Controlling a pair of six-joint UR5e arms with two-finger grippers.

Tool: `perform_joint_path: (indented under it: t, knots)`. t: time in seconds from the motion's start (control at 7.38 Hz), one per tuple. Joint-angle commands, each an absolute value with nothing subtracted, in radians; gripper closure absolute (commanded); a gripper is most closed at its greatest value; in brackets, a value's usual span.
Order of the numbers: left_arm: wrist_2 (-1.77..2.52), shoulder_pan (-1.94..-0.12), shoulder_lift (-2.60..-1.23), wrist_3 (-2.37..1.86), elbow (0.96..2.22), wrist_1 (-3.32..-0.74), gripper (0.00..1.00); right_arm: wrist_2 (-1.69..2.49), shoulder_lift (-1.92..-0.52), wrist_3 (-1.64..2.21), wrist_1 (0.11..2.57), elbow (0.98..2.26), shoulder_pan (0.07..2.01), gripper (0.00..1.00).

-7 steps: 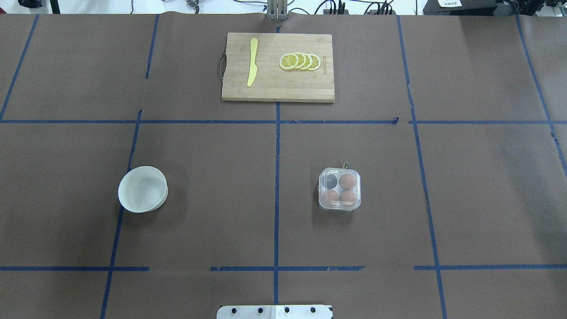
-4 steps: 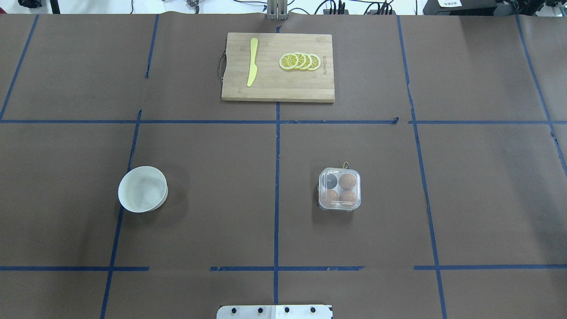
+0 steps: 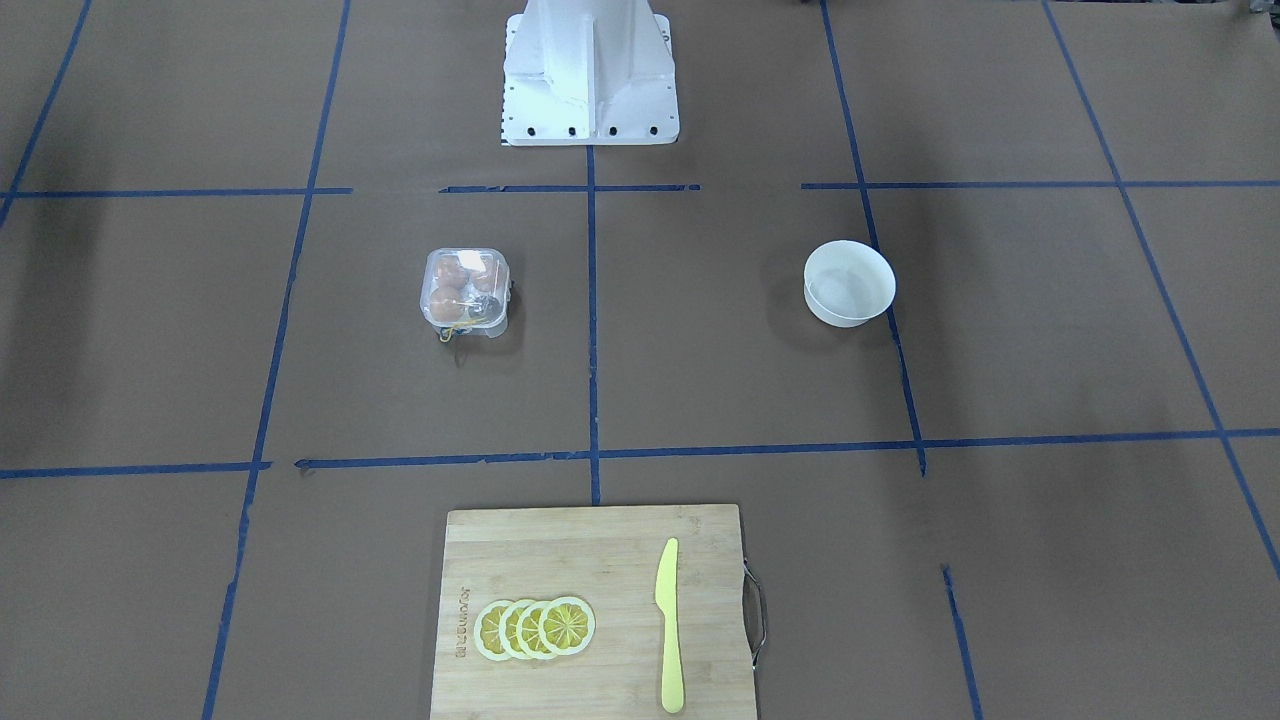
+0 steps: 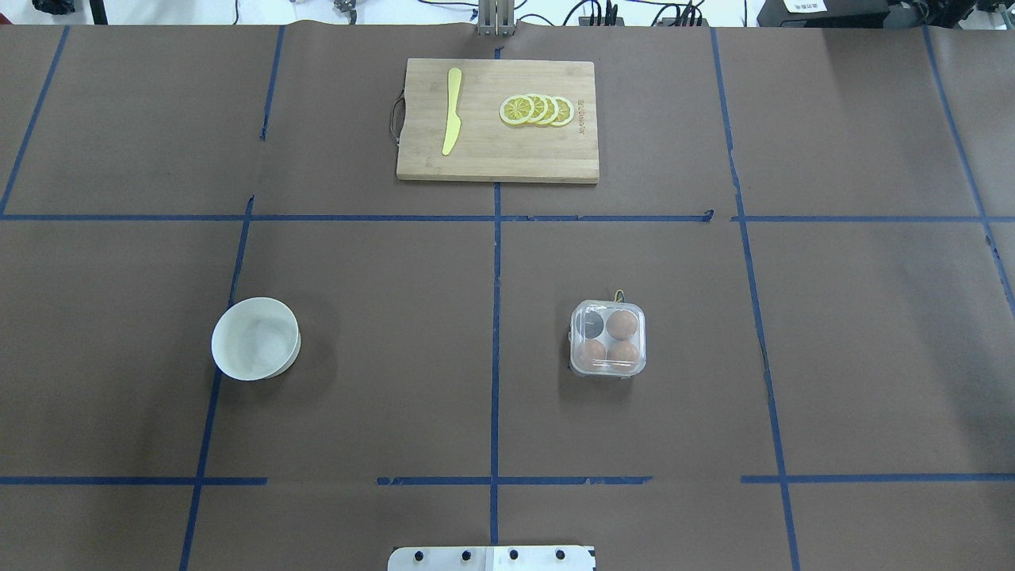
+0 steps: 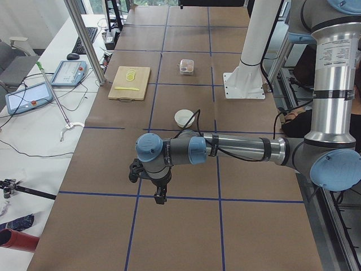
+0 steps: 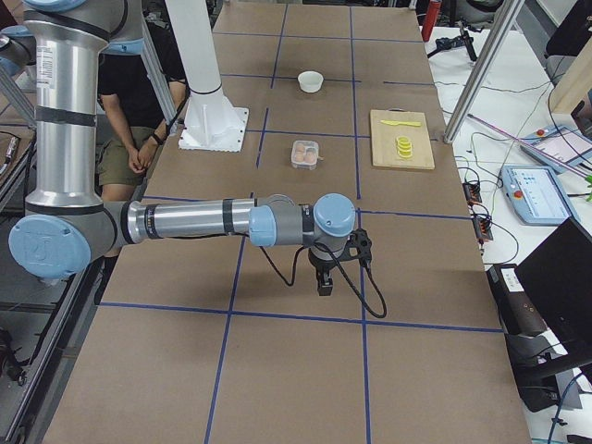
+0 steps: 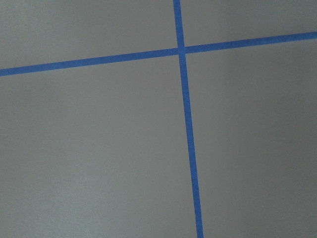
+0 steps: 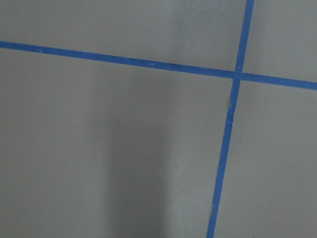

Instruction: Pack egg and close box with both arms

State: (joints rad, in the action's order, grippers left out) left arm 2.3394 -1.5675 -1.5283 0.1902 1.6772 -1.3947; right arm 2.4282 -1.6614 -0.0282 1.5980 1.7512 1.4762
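The box (image 4: 607, 338) is a small clear carton standing right of the table's middle, and its clear lid appears to lie down over the cells. Three brown eggs fill three cells; one egg (image 4: 622, 323) is at the far right, and the far left cell is dark and empty. The box also shows in the front-facing view (image 3: 465, 290) with a bit of yellow string. My left gripper (image 5: 159, 195) hangs over bare table far to the left, seen only from the side. My right gripper (image 6: 326, 282) hangs far to the right. I cannot tell whether either is open or shut.
A white bowl (image 4: 255, 339) stands left of centre with nothing in it. At the far edge lies a wooden cutting board (image 4: 498, 120) with a yellow knife (image 4: 452, 111) and lemon slices (image 4: 537, 110). The white pedestal (image 3: 588, 70) stands at the robot's side. A seated person (image 6: 139, 139) is behind it.
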Motion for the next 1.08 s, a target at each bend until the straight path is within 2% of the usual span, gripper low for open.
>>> perform_joint_path:
  t: [0.0, 0.95]
  knots:
    - [2.339, -1.571, -1.525, 0.19, 1.678, -1.397, 0.0, 2.428, -1.663, -0.028, 1.597, 1.75, 1.476, 0.0]
    - [2.29, -1.598, -1.516, 0.193, 1.666, -1.408, 0.0, 2.422, -1.669, -0.028, 1.589, 1.75, 1.476, 0.0]
